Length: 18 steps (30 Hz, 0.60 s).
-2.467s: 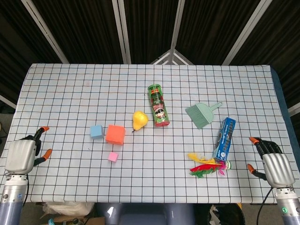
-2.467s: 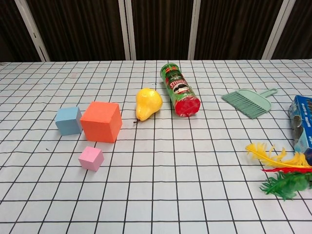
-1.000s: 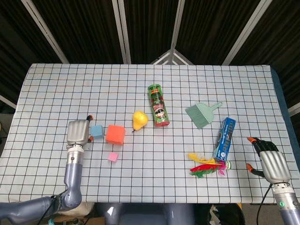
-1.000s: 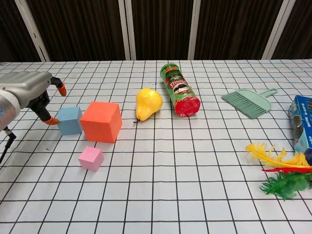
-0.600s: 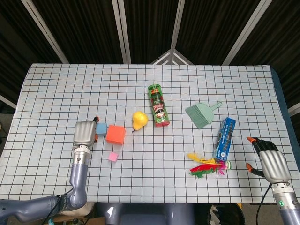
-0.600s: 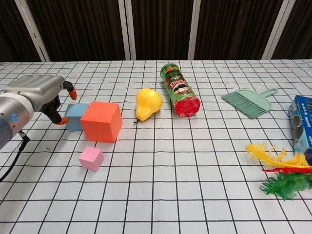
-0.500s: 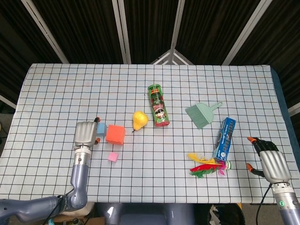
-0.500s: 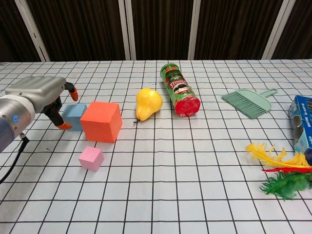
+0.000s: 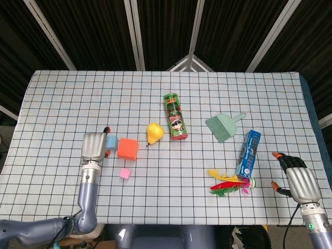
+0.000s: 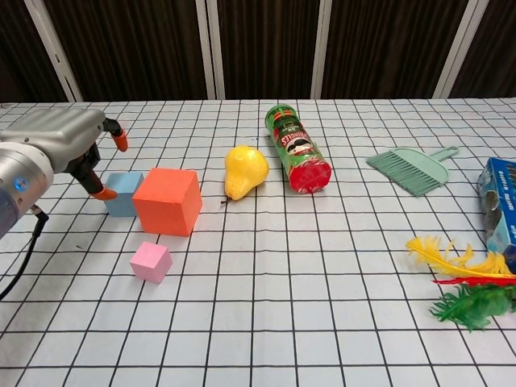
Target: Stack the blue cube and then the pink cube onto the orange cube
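Note:
The orange cube [image 10: 167,201] sits on the checked cloth at the left, and the smaller blue cube [image 10: 123,193] stands right against its left side. The little pink cube [image 10: 151,261] lies in front of them. My left hand [image 10: 64,141] hovers over the blue cube's left edge with its fingers apart. One orange fingertip [image 10: 103,193] hangs beside the cube's left face and another is above its far side. From the head view the left hand [image 9: 94,145] covers part of the blue cube [image 9: 111,141]. My right hand [image 9: 296,180] hovers open over the table's front right.
A yellow pear [image 10: 244,170] and a green can [image 10: 297,149] on its side lie right of the orange cube. Further right are a green dustpan brush [image 10: 411,168], a blue box [image 10: 500,197] and coloured feathers [image 10: 463,282].
My left hand came in from the front left edge to the blue cube. The cube slid right against the orange cube. In the last half second the hand rose a little.

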{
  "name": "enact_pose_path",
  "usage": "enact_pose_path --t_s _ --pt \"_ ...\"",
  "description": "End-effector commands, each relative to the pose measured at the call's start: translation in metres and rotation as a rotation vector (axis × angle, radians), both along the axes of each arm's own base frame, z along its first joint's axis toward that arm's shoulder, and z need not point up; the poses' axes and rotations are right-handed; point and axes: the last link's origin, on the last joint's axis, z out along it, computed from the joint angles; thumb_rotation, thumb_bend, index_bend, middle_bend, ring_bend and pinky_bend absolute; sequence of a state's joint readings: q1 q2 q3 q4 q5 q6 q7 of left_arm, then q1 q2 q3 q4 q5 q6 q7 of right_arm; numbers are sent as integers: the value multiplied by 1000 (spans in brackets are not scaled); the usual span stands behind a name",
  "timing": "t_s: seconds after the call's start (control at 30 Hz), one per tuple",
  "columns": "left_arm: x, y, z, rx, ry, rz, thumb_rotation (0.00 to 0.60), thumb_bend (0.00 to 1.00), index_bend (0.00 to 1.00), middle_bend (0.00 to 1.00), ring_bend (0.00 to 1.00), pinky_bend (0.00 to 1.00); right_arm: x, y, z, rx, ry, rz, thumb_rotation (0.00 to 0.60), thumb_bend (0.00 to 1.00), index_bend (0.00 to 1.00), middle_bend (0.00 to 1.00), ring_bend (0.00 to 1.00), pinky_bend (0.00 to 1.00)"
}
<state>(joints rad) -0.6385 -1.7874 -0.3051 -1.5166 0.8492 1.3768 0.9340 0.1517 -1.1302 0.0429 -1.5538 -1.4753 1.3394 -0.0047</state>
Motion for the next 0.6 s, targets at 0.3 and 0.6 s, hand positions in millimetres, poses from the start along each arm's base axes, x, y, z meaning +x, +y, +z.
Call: enact_pose_path --t_s 0.3,0.6 --pt "-8 12 -6 -16 27 34 600 220 330 926 675 764 -2 -1 0 -1 4 -11 600 298 175 197 219 188" --pt "-8 18 -12 -28 53 43 600 241 357 927 674 764 -2 -1 -1 4 9 -18 600 298 175 197 219 188"
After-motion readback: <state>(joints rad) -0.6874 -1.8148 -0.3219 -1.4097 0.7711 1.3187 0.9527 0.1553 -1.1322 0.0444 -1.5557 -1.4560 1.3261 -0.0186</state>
